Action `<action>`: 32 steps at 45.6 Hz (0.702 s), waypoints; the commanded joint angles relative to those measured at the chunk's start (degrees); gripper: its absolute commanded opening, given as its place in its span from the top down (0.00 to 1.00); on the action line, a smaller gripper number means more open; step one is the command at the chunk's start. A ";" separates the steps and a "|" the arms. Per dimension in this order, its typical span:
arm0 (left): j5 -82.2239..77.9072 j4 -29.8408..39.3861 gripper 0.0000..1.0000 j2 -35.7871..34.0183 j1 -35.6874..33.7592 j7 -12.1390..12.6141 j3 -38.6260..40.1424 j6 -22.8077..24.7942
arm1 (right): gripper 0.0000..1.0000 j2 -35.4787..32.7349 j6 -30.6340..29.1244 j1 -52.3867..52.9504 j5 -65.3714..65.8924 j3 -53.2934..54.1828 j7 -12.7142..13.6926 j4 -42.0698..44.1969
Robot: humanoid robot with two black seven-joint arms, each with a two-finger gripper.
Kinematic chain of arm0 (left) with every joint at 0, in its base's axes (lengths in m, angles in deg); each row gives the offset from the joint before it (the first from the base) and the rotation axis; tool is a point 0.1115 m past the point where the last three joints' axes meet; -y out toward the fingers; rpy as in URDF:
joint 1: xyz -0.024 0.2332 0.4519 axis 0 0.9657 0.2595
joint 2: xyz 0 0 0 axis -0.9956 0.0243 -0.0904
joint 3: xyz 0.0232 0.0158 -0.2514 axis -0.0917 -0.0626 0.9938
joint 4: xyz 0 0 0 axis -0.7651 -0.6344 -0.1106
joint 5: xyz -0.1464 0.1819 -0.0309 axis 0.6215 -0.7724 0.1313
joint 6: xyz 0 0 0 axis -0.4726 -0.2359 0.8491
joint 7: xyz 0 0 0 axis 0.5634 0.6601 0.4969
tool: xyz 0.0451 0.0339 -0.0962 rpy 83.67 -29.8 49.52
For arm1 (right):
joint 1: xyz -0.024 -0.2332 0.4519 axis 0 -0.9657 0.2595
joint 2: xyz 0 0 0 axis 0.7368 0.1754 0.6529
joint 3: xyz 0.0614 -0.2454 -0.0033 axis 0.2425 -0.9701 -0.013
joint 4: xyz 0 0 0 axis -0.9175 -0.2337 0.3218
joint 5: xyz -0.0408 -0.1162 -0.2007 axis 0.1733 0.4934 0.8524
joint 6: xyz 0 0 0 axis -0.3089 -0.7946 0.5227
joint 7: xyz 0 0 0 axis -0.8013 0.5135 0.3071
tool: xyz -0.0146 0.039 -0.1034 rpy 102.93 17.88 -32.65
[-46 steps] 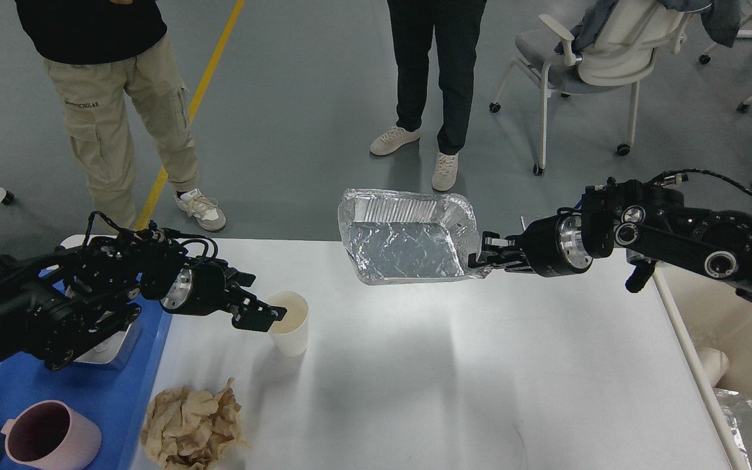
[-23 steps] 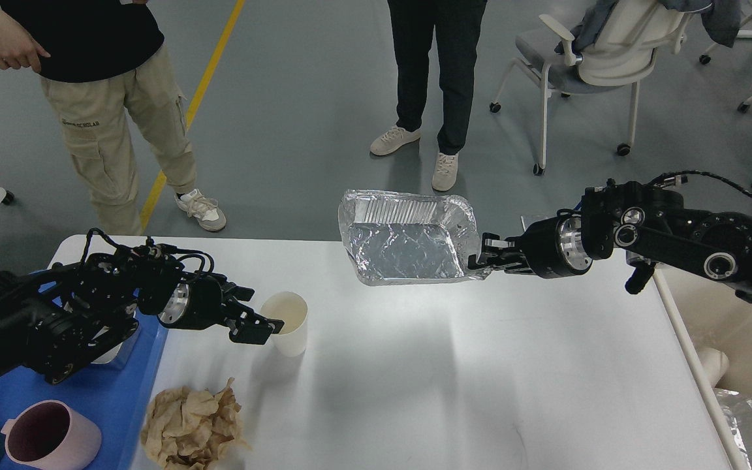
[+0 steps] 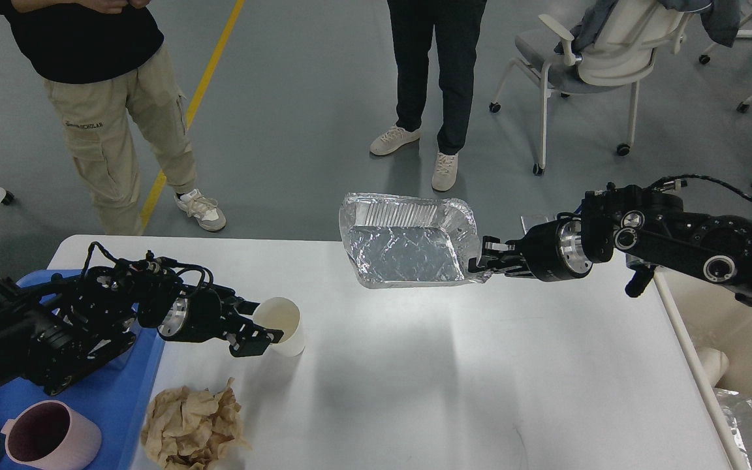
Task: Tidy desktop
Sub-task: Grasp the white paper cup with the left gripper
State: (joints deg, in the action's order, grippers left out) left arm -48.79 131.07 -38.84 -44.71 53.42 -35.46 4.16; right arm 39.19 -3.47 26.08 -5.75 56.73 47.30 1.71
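Note:
The white desktop (image 3: 415,385) fills the lower view. My left gripper (image 3: 255,325) is shut on the rim of a white paper cup (image 3: 282,329), which leans to the left on the desktop's left side. My right gripper (image 3: 482,261) is shut on the right edge of a crumpled foil tray (image 3: 407,251) and holds it above the desktop's far edge, tilted with its open side facing me. A ball of crumpled brown paper (image 3: 191,425) lies at the front left.
A blue tray (image 3: 118,391) at the left edge holds a pink mug (image 3: 49,438). A cream bin (image 3: 745,326) stands to the right of the desktop with foil (image 3: 749,424) inside. Two people and a wheeled chair (image 3: 601,62) stand beyond the far edge.
My left gripper has moved down, and the paper cup has gone from upright to leaning left. The right gripper and foil tray have barely moved.

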 commanded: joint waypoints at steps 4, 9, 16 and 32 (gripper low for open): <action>0.22 -0.26 0.63 -0.24 0.07 -0.02 -0.83 -0.62 | 1.00 0.08 0.08 -0.32 0.08 0.00 0.00 0.17; 0.57 -1.58 0.85 -0.24 0.07 -0.37 -0.83 -0.62 | 1.00 0.08 0.17 -0.32 0.08 0.00 0.00 0.17; 0.48 -2.81 0.99 -0.24 0.16 -2.22 -0.83 -0.71 | 1.00 0.08 0.17 -0.32 0.08 -0.09 0.00 0.17; 0.57 -2.63 1.00 -1.37 0.24 -4.24 -0.74 -0.79 | 1.00 0.08 0.34 -1.03 0.08 -0.09 0.00 0.26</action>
State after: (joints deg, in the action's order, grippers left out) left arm -48.21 128.22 -39.17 -44.73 50.46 -36.29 3.45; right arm 39.27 -3.19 25.10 -5.67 56.64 47.30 1.96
